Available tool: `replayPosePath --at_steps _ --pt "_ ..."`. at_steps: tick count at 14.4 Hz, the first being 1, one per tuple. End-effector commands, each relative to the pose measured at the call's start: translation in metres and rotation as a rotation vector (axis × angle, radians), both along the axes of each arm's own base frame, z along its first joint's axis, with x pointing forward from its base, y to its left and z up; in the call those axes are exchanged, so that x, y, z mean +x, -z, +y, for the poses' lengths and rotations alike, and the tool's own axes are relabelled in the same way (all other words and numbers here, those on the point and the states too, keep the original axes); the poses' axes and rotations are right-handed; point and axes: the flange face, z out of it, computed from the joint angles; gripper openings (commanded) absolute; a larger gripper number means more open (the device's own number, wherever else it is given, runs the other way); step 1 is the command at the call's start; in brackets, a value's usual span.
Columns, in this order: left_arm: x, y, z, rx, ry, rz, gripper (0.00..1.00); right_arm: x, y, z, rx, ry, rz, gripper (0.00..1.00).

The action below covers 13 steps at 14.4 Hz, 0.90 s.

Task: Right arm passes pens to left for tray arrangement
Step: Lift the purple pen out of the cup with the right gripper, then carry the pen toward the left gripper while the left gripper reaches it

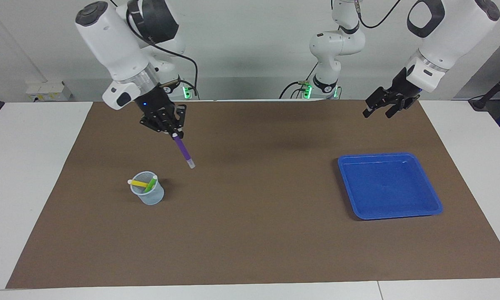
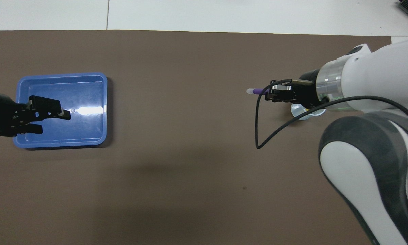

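My right gripper (image 1: 175, 133) is shut on the top end of the purple pen (image 1: 184, 151), which hangs tilted in the air over the brown mat beside the cup (image 1: 148, 194). The overhead view shows the right gripper (image 2: 268, 92) with the purple pen (image 2: 257, 91) sticking out past it. Inside the cup lie the yellow pen (image 1: 139, 183) and the green pen (image 1: 151, 183). The blue tray (image 1: 389, 185) is empty at the left arm's end. My left gripper (image 1: 377, 111) hangs open in the air, over the tray (image 2: 88, 95) seen from above.
A brown mat (image 1: 254, 233) covers most of the white table. In the overhead view the right arm hides most of the cup (image 2: 299, 114). The right arm's black cable (image 2: 258, 129) loops down over the mat.
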Motion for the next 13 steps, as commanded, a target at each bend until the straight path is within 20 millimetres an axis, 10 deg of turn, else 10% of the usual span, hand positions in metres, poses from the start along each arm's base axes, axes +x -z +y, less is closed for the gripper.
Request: replayPosePath --at_steps 1,13 --pt "-0.009 0.004 -0.014 -0.072 -0.162 0.049 0.95 0.0 0.003 0.026 0.132 0.118 0.054 0.0" --pt "0.038 0.018 -0.086 -0.372 -0.613 0.117 0.92 -0.021 0.055 0.185 0.423 0.395 0.138 0.0"
